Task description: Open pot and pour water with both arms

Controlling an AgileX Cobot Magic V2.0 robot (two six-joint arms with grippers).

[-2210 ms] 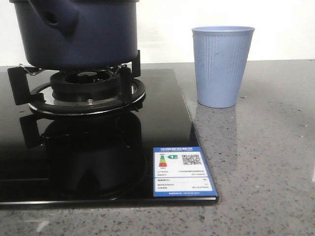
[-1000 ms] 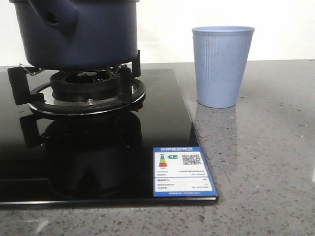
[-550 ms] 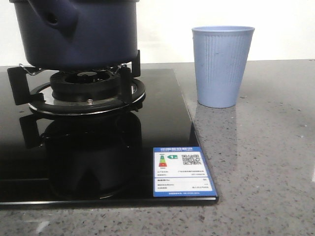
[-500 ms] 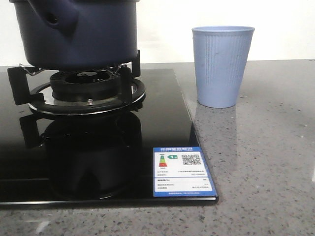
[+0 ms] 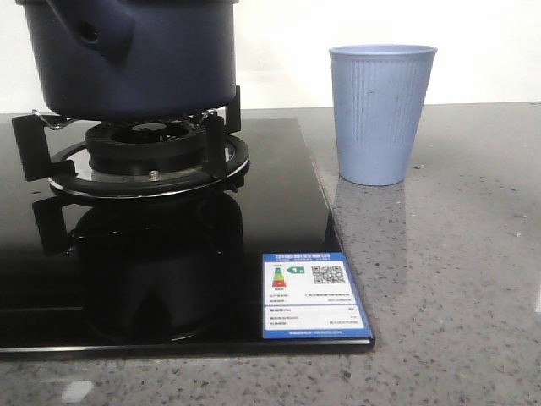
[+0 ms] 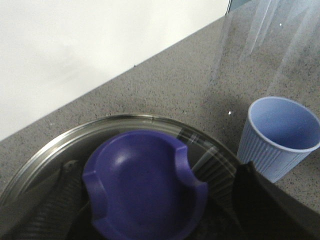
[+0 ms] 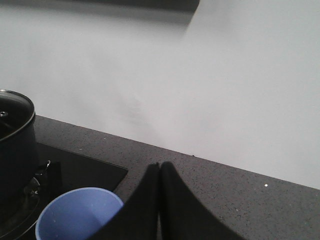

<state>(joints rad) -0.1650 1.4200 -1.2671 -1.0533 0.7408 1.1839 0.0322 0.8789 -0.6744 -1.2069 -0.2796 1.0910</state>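
The dark navy pot point(image 5: 144, 59) stands on the burner grate point(image 5: 148, 156), its side stub point(image 5: 93, 30) toward the front left. In the left wrist view its glass lid point(image 6: 150, 120) with a blue knob point(image 6: 142, 185) fills the lower part. My left gripper point(image 6: 157, 167) is open just above the lid, one finger on each side of the knob. My right gripper point(image 7: 160, 166) is shut and empty, hovering beside the light blue cup point(image 7: 75, 215). The pot point(image 7: 15, 145) shows at that view's edge. Neither gripper shows in the front view.
The light blue ribbed cup point(image 5: 380, 114) stands upright on the grey stone counter to the right of the black glass hob point(image 5: 279, 211); it also shows in the left wrist view point(image 6: 280, 135). An energy label point(image 5: 313, 296) sits at the hob's front right corner. A white wall lies behind.
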